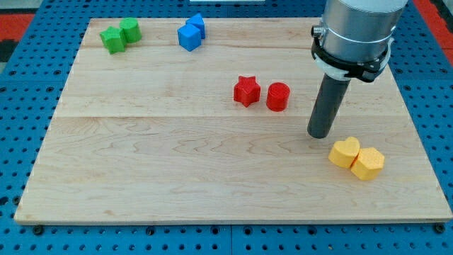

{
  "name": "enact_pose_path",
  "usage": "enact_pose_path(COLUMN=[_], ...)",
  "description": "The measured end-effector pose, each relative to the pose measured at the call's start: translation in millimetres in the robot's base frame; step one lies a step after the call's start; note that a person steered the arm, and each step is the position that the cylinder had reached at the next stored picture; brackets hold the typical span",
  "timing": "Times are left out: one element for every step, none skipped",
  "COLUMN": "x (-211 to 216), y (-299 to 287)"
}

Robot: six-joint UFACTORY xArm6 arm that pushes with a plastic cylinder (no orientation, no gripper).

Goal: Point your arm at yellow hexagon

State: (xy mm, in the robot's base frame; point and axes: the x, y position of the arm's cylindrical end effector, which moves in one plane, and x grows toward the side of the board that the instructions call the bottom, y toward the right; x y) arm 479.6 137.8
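- The yellow hexagon [368, 163] lies flat on the wooden board [177, 163], near the board's edge at the view's right and towards the view's bottom.
- It has no clear long axis; from this angle I cannot say for certain which way its corners point.
- Touching the yellow hexagon on the side towards the view's left is a yellow heart [345, 151].
- My tip [320, 134] stands on the board up and to the view's left of the yellow hexagon, near it but apart from it, with the yellow heart lying between the two.
- The rod is plain and upright, with nothing that opens or closes, and it holds nothing and touches no block.
- Farther towards the view's left and top from the yellow hexagon, a red cylinder [278, 96] and a red star [246, 91] sit just beside one another.
- Well away from the yellow hexagon, at the view's top, are two blue blocks [191, 32] pressed together.
- Farthest from the yellow hexagon, in the board's top corner at the view's left, two green blocks [119, 35] touch each other.
- No writing or label shows on any block.
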Motion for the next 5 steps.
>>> enact_pose_path(x=[0.0,-2.1,-23.7,-28.6,22.7], y=[0.0,0.0,17.4,67.6,130.0])
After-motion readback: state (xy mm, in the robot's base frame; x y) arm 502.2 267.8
